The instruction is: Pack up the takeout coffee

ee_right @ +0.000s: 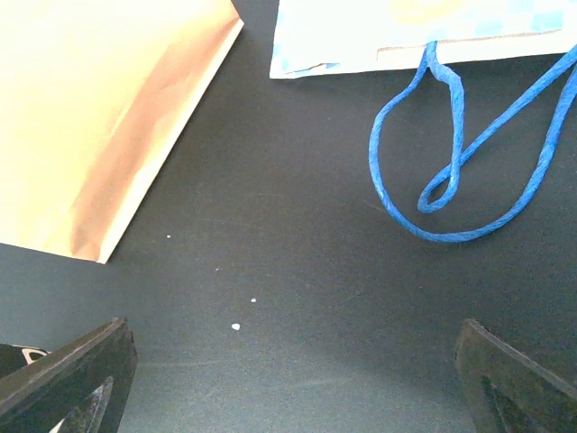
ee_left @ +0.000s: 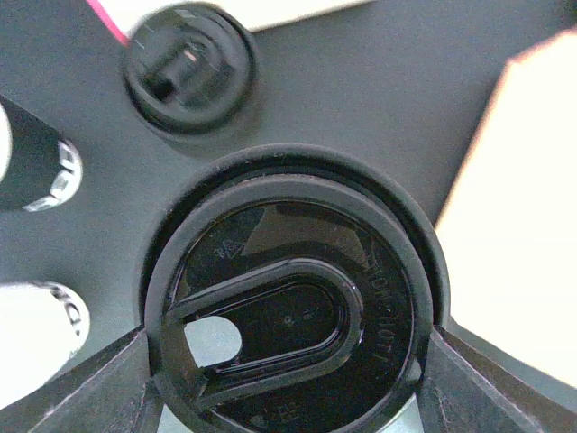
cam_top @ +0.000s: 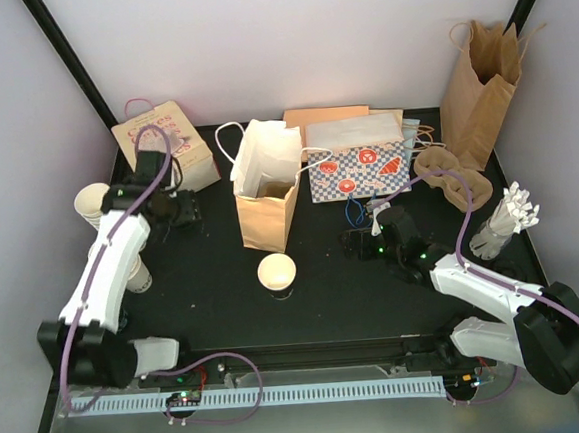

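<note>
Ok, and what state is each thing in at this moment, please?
Cup: upright, no lid on it.
Black lid: pinched at both sides by left end effector.
Right end effector: open, empty.
Middle brown bag: upright, top open.
Tall brown bag: upright, top open.

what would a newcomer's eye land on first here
The open brown paper bag with white lining stands mid-table, a lidless cream cup just in front of it. Behind to its right is a blue-checked bag with red prints. At the back left, the left gripper clasps a black lid.
</note>
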You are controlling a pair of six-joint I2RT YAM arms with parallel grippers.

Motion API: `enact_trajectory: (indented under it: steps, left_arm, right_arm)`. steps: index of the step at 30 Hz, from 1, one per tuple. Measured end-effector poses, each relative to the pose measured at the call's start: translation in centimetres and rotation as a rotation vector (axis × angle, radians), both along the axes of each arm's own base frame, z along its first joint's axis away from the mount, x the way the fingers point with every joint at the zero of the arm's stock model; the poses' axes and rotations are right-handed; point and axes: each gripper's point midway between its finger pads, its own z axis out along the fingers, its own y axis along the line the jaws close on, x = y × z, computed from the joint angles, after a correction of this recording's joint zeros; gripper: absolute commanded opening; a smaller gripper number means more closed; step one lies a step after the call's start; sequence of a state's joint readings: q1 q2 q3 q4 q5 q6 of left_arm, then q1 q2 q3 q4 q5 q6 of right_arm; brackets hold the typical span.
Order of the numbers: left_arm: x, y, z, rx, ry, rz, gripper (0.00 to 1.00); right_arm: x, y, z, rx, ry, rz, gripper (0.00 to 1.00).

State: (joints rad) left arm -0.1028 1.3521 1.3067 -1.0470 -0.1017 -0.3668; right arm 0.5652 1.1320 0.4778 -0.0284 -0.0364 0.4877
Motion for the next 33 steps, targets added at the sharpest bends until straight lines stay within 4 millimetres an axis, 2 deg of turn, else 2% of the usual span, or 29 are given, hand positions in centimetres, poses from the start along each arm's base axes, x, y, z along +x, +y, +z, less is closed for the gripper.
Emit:
enact_trajectory:
  steps: [4,9,14,18,25,33]
  left_arm:
    - [-4.2,-3.6,1.1,-0.067,-0.065,-0.133,0.68]
    - [-8.6,-8.1,2.1,-0.179,-0.119,-0.305,0.67]
    - [-12.9,-12.7,0.2,-0.279,-0.059,-0.462,0.67]
    - [-15.4,-15.5,-1.8,-0.319,-0.01,-0.548,0.67]
    - [-16.9,-18.4,-4.1,-0.295,0.002,-0.635,0.68]
    - [-16.3,-19.8,-3.9,-0.262,-0.073,-0.678,0.69]
  right_arm:
    - [0.0,0.0,0.0,0.0,0.0,0.001,0.99]
    - [0.0,0.0,0.0,0.0,-0.002,0.005,0.99]
    - [0.0,0.0,0.0,-0.005,-0.004,0.009,0.99]
    - [0.0,0.0,0.0,-0.005,-0.005,0.009,0.99]
    - [0.0,0.0,0.0,-0.006,-0.005,0.009,0.99]
    - [0.0,0.0,-0.2,-0.009,0.0,0.01,0.99]
